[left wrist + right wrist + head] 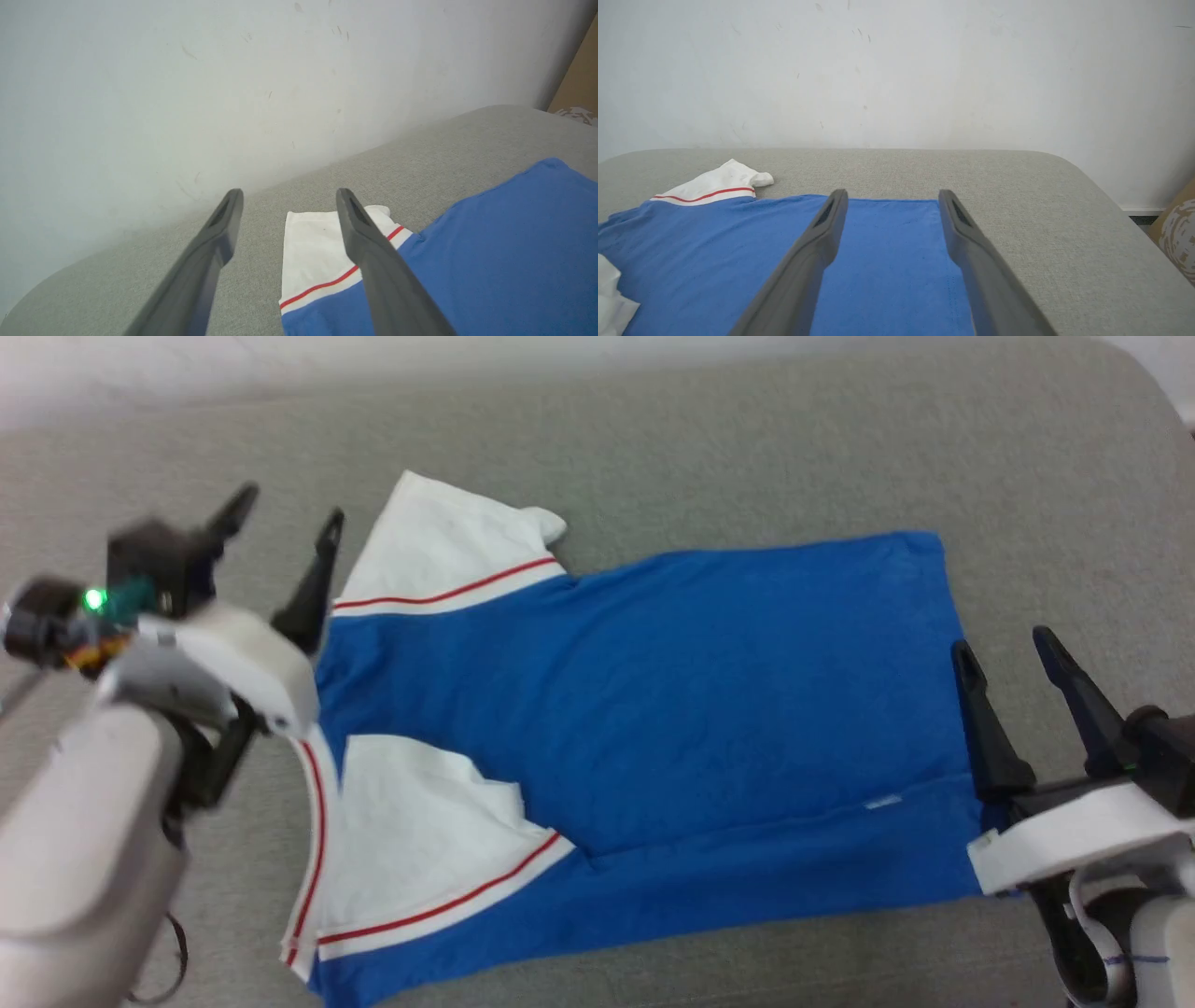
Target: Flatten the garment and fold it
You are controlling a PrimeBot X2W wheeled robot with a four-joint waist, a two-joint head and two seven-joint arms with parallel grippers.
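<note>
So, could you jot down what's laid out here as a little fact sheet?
Item: blue shirt with white sleeves striped red
Lies on: grey padded surface
Shirt state: spread out, near side seems folded over the body
Left claw: open, empty, at the sleeve end
Right claw: open, empty, at the hem end

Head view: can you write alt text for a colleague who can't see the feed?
A royal blue T-shirt with white, red-striped sleeves lies lengthwise on a grey padded surface, collar end to the left, its near side apparently folded over the body. The left gripper is open by the collar end and the right gripper is open at the hem end, neither holding cloth.
</note>
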